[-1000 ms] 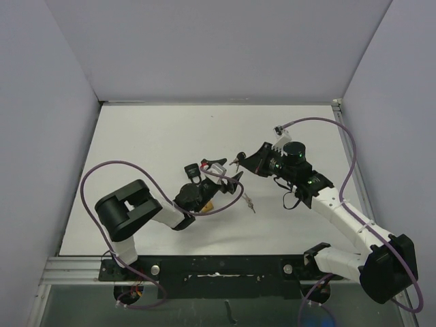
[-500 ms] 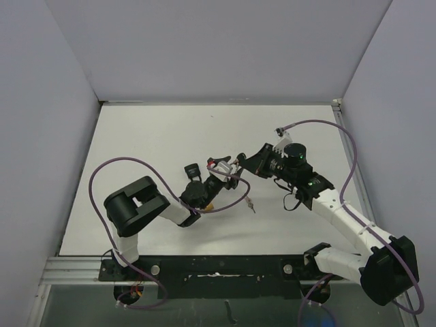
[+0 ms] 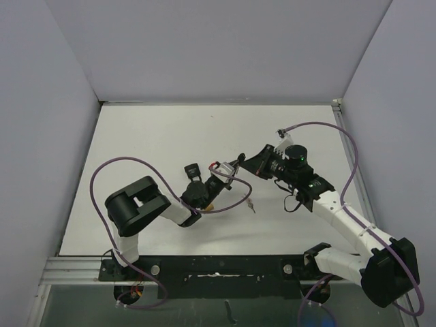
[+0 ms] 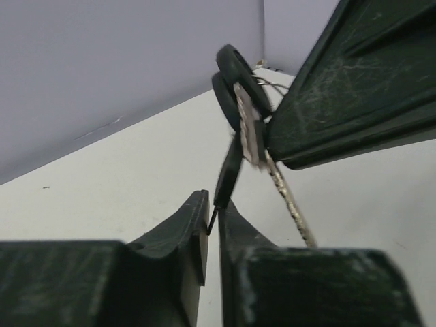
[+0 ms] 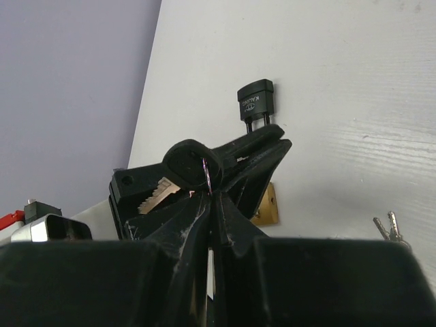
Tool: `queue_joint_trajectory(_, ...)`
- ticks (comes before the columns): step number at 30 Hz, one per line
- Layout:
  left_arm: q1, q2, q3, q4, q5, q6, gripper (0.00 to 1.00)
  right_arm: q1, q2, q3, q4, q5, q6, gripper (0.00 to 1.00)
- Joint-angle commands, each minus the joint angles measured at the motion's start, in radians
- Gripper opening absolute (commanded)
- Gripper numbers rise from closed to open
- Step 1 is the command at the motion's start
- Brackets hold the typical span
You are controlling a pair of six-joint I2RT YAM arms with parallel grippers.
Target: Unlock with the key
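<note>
The table (image 3: 150, 136) is plain white and the walls (image 3: 218, 48) pale lavender-grey. The padlock (image 5: 255, 102) is black with pale lettering, and the block (image 5: 266, 204) is brass-yellow. The key (image 4: 253, 136) is silver and black-headed. Purple cables (image 3: 317, 123) trail over white-and-black arms (image 3: 344, 218).

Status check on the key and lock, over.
Right fingers shut on the key bunch. Left fingers pinching one black key head. Padlock on the table, not held. Spare keys loose nearby.

Two pincers, left pincer (image 4: 212, 211), right pincer (image 5: 210, 197), one black padlock (image 5: 255, 101), one brass lock (image 5: 266, 204), one key bunch (image 4: 248, 129), two loose keys (image 5: 387, 225)
</note>
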Motion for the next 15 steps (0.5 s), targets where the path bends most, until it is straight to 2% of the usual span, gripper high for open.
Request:
queue_joint_trajectory(1,-0.001,-0.026,0.000,0.063,0.010,0.009,0.01,-0.010,-0.033,-0.002,0.064,-0.009,0.011,0.00)
queue_joint_trajectory(8,-0.002,-0.065,-0.047,0.062,0.033,0.028,0.00,-0.028,-0.042,-0.009,0.061,-0.007,0.009,0.02)
queue_joint_trajectory(10,0.001,-0.093,-0.072,0.062,0.029,0.030,0.00,-0.037,-0.052,-0.010,0.043,0.002,0.002,0.11)
queue_joint_trajectory(13,0.006,-0.157,-0.120,0.037,0.026,0.034,0.00,-0.058,-0.091,-0.004,-0.022,0.039,-0.035,0.33)
queue_joint_trajectory(15,0.012,-0.230,-0.133,-0.076,0.024,0.022,0.00,-0.075,-0.130,0.003,-0.081,0.084,-0.078,0.49)
